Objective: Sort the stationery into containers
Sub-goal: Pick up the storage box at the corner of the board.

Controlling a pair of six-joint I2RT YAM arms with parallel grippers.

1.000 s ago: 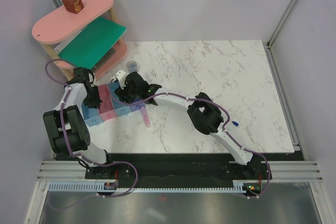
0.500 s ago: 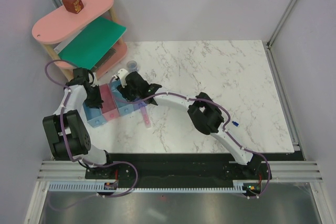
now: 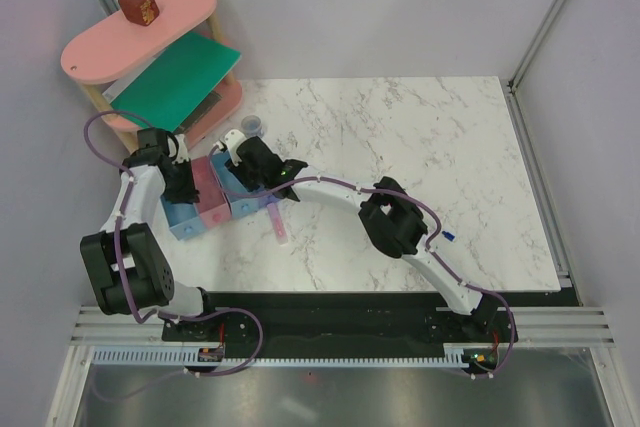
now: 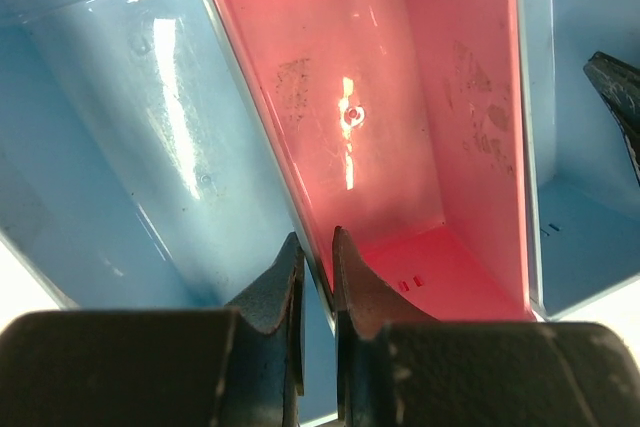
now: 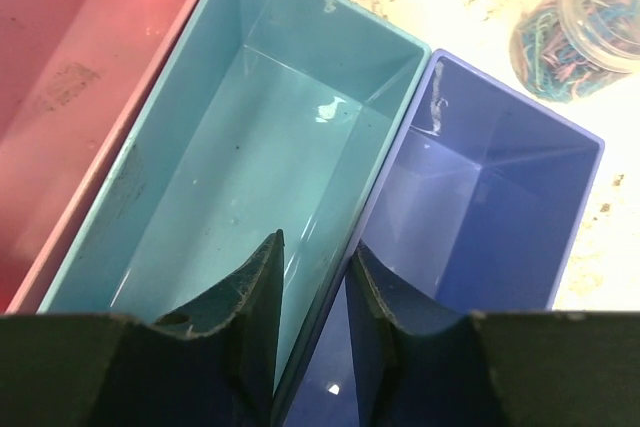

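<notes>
Four containers stand side by side at the table's left: light blue (image 3: 183, 219), pink (image 3: 208, 202), blue (image 3: 243, 207) and violet (image 5: 500, 207), all empty where I can see inside. My left gripper (image 4: 315, 259) is shut on the touching walls of the light blue bin (image 4: 120, 147) and the pink bin (image 4: 400, 97). My right gripper (image 5: 315, 272) straddles the wall between the blue bin (image 5: 250, 147) and the violet one, jaws narrow, a slit still showing beside the left finger. A pale pink stick (image 3: 281, 230) lies just beyond the bins. A blue-tipped pen (image 3: 448, 237) lies far right.
A clear jar of coloured paper clips (image 5: 580, 32) stands behind the violet bin, seen also in the top view as a small jar (image 3: 252, 125). At the back left, the pink oval shelf (image 3: 100, 47) carries a green sheet (image 3: 175, 77) and a brown block (image 3: 138, 5).
The right jaws have narrowed around the bin wall. The left gripper and the row of bins have shifted a little to the right, turning slightly.
</notes>
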